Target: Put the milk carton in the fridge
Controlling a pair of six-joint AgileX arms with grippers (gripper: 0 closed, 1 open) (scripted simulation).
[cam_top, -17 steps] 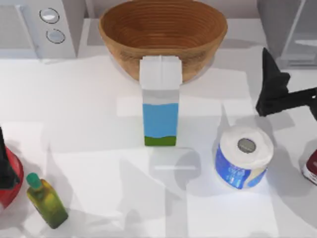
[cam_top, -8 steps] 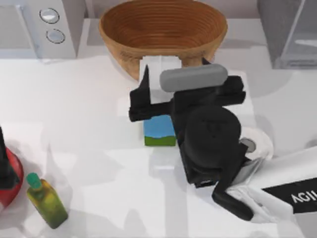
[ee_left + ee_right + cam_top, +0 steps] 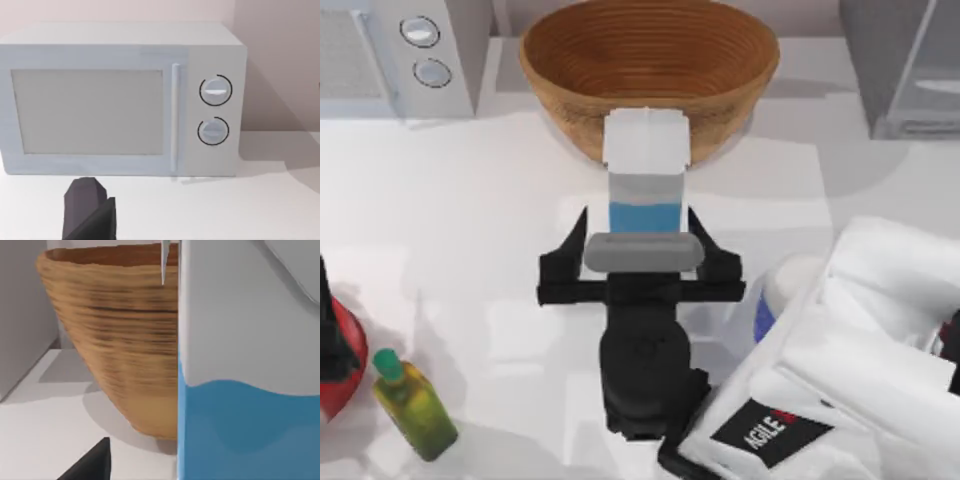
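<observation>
A milk carton [image 3: 644,172] stands upright on a white tabletop [image 3: 480,210], a clear gap in front of a large woven basket [image 3: 649,60]. The carton is tall and rectangular, with a white folded top and a sky-blue band below it; its base is hidden behind the arm. The right gripper [image 3: 640,262] sits directly in front of the carton, with its two black fingers spread wide apart on either side of the carton's line and the carton between them. In the right wrist view the carton's [image 3: 250,365] flat face looms very close, with the basket [image 3: 110,335] beside it. The carton looks stiff, with smooth flat sides that could slip, and being tall and narrow it would likely tip if pushed high. The best hold is probably across its two flat sides around the blue band. The fridge [image 3: 910,65] is well to the right of the basket, a grey cabinet with a pale front. The left gripper [image 3: 90,210] is parked in front of a microwave [image 3: 120,100], and whether its fingers are apart cannot be told.
</observation>
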